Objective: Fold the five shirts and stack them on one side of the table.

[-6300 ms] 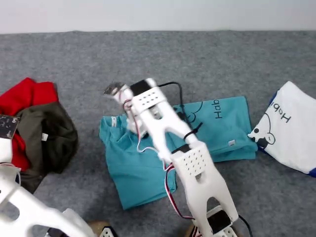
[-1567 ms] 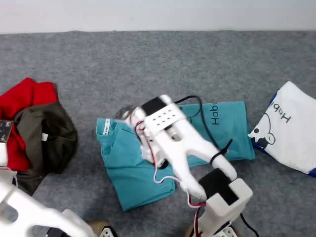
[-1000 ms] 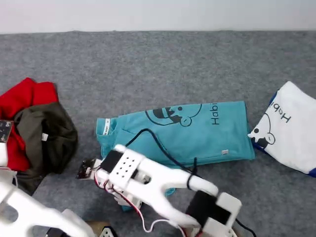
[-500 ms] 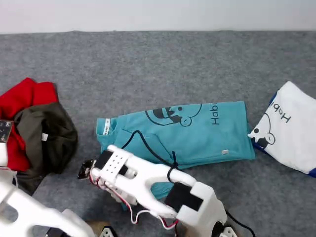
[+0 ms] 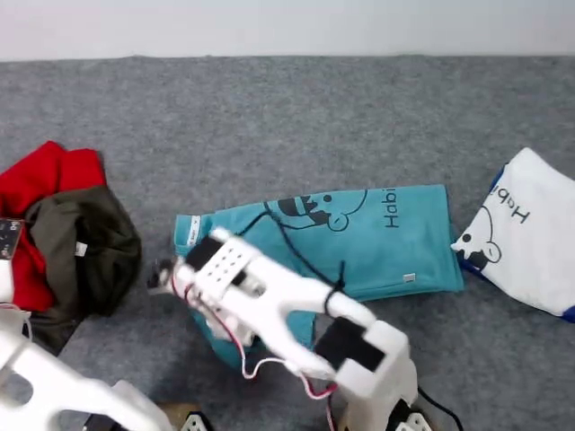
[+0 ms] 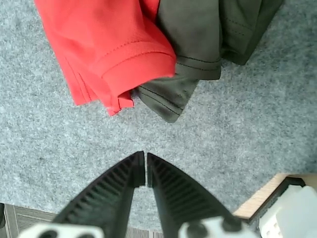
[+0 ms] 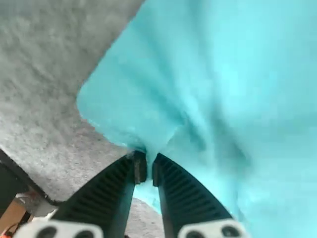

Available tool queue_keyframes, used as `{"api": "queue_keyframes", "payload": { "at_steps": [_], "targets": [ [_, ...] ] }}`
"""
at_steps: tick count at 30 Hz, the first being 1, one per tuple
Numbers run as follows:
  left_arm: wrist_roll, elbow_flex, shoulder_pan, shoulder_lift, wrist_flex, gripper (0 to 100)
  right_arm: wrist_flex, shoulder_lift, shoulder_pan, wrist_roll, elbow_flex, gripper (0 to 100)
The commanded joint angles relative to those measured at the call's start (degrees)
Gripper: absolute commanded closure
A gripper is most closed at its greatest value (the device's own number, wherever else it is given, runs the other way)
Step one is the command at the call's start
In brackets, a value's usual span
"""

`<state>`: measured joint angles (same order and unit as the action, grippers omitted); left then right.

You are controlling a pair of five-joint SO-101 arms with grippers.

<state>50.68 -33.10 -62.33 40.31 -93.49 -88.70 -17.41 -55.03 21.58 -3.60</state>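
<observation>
A teal shirt [image 5: 377,242] with a bear print lies partly folded mid-table. My right gripper [image 5: 162,274] hovers at its near-left side, past the collar end, and is shut on a fold of the teal shirt [image 7: 223,74], pinched between the jaws of the right gripper [image 7: 145,166] and lifted off the carpet. A red shirt [image 5: 54,175] and a dark olive shirt [image 5: 90,242] lie crumpled together at the left. My left gripper [image 6: 146,168] is shut with nothing in it, above bare carpet just short of the red shirt [image 6: 109,44] and olive shirt [image 6: 208,34].
A white shirt [image 5: 530,238] with a bear print and blue trim lies at the right edge. Grey carpet [image 5: 287,117] covers the table, with open room along the back. The right arm's white links [image 5: 296,305] cross the teal shirt's near part. A wooden table edge [image 6: 257,201] shows near the left gripper.
The right arm swung from over the teal shirt to its near-left side, then moved back toward the collar with the fabric pinched. The left arm stayed put.
</observation>
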Motion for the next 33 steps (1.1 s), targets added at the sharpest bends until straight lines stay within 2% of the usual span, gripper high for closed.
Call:
{"api": "queue_keyframes", "payload": {
  "at_steps": [1, 14, 19, 22, 25, 29, 33],
  "targets": [
    [0.6, 0.5, 0.1, 1.2, 1.2, 98, -2.0, 6.8, 3.2, 0.8, 6.6, 98.8],
    [0.6, 0.4, 0.1, 1.2, 1.1, 98, 4.1, -3.4, 13.8, 2.4, 16.9, 97.9],
    [0.6, 0.4, 0.1, 1.2, 0.9, 98, 4.1, -9.1, 16.9, 1.6, 22.7, 84.5],
    [0.6, 0.4, 0.1, 1.2, 0.8, 98, 4.9, -12.7, 19.2, -1.2, 26.7, 81.0],
    [0.6, 0.4, 0.1, 1.2, 0.8, 98, 3.0, -15.3, 21.1, -1.4, 32.4, 81.1],
    [0.6, 0.4, 0.0, 1.2, 0.8, 98, -7.2, -15.7, 20.8, -1.6, 41.1, 81.8],
    [0.6, 0.4, 0.0, 1.2, 0.8, 98, -14.4, -15.3, 18.2, -1.3, 44.3, 95.3]
  ]
}}
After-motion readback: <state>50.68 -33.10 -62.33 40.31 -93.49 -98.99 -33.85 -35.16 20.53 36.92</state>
